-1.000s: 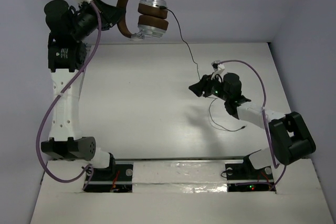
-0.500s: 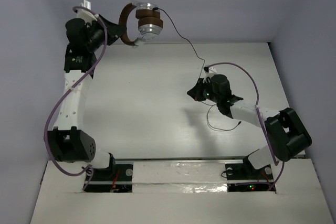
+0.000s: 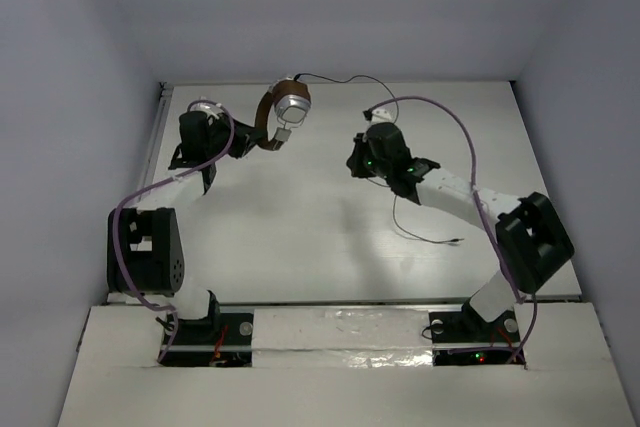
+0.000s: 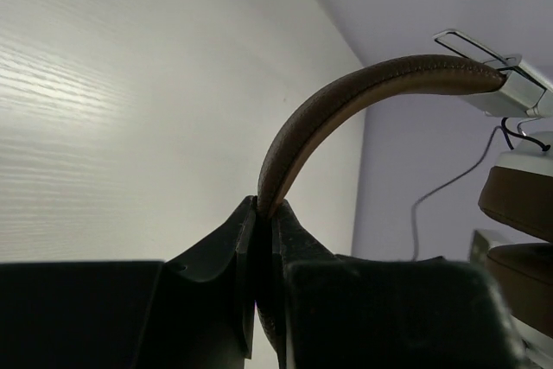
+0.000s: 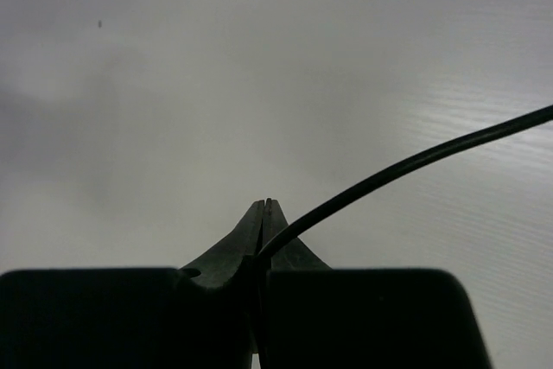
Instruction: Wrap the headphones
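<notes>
The headphones, with brown headband and silver ear cups, hang above the far part of the table. My left gripper is shut on the brown headband, which arcs up to the ear cups in the left wrist view. The thin black cable runs from the ear cups to my right gripper, which is shut on it. In the right wrist view the cable leaves the closed right gripper up to the right. The cable's loose end with the plug lies on the table.
White table with grey walls behind and on both sides. Purple robot cables loop over both arms. The arm bases stand at the near edge.
My left arm has swung down and in, bringing the headphones lower and to the right. My right gripper has moved slightly left with the cable, whose slack now arcs along the back wall.
</notes>
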`<state>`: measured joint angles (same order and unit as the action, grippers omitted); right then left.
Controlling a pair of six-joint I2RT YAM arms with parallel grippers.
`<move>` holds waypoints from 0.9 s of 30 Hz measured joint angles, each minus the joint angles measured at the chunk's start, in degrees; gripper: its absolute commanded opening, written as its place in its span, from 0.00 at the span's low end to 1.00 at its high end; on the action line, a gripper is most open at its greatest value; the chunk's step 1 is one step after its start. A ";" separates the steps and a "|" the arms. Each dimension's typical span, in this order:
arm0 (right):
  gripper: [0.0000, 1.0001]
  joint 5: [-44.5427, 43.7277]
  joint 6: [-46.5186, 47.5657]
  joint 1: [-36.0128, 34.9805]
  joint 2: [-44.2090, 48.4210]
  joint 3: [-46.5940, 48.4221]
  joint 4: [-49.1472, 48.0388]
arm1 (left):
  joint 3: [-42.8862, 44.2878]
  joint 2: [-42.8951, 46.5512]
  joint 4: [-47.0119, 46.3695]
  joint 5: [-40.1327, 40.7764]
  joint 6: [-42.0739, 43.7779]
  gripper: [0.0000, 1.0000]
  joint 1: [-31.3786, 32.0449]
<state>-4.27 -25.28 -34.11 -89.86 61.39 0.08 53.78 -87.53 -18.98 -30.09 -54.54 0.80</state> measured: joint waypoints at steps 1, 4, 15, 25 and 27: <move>0.00 -0.37 0.02 -1.66 -1.51 0.83 0.46 | -1.46 0.00 -2.16 -0.33 -1.55 0.00 0.26; 0.00 -1.42 0.20 -6.47 -5.53 1.22 3.26 | -4.76 -0.09 -8.90 -1.44 -6.75 0.00 0.26; 0.00 -4.48 -0.72 -10.47 2.75 -12.02 7.61 | -10.69 -2.95 -32.37 -3.85 -27.85 0.00 -6.82; 0.00 -5.25 -0.55 -11.26 4.02 -9.60 5.55 | -10.71 -1.84 -34.38 -4.85 -31.28 0.00 -8.28; 0.00 -6.01 -0.52 -12.50 1.97 -7.82 6.21 | -10.69 0.59 -29.94 -2.49 -28.52 0.00 -6.88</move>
<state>-10.28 -25.80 -46.61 -87.90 53.56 6.28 43.09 -86.94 -48.93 -32.58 -83.07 -6.09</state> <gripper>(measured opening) 0.014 0.047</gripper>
